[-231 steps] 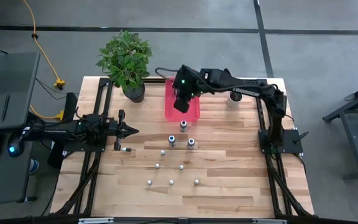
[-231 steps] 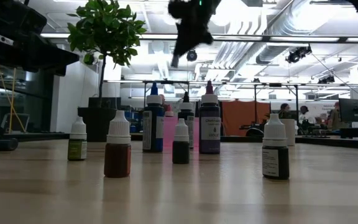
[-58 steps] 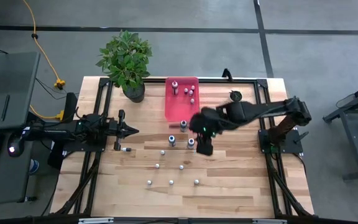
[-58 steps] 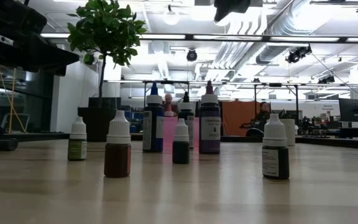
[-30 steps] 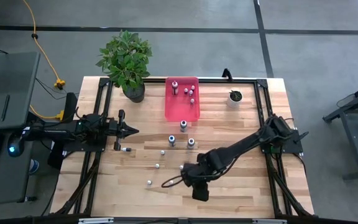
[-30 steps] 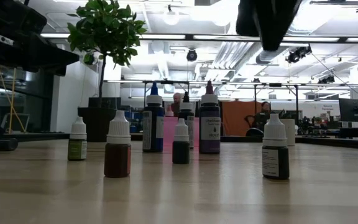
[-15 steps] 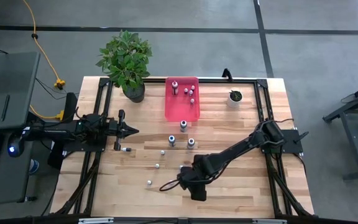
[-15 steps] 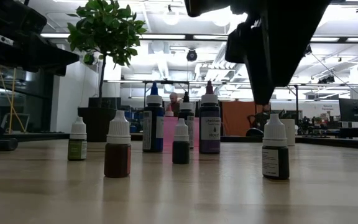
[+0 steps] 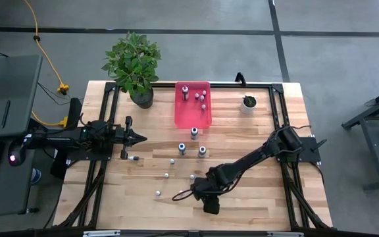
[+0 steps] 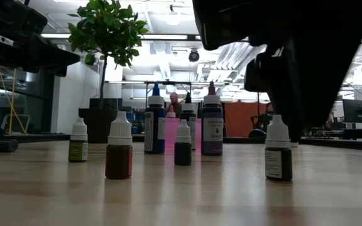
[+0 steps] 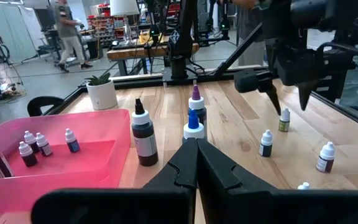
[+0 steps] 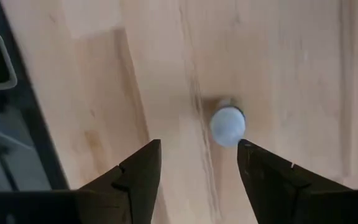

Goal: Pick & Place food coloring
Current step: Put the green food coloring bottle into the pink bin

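From above, the right arm reaches low across the wooden table (image 9: 255, 197) and its dark body hides the small bottle (image 12: 227, 125) beneath it. The right gripper (image 12: 197, 163) hangs just over that bottle with its fingers spread apart, the white cap showing between them, nothing grasped. At table height the same bottle (image 10: 278, 155) stands upright, dark-bodied with a white cap, its top in full view before the gripper's black bulk. Other bottles of food coloring stand loose on the wood: a reddish-brown one (image 10: 119, 154), a taller blue one (image 10: 155, 123) and a purple one (image 10: 212, 126). A pink tray (image 9: 193, 113) near the far edge holds several more, too small to tell apart. The left gripper (image 11: 196, 151) rests clenched at the table's left side, beside a potted plant (image 9: 134, 66).
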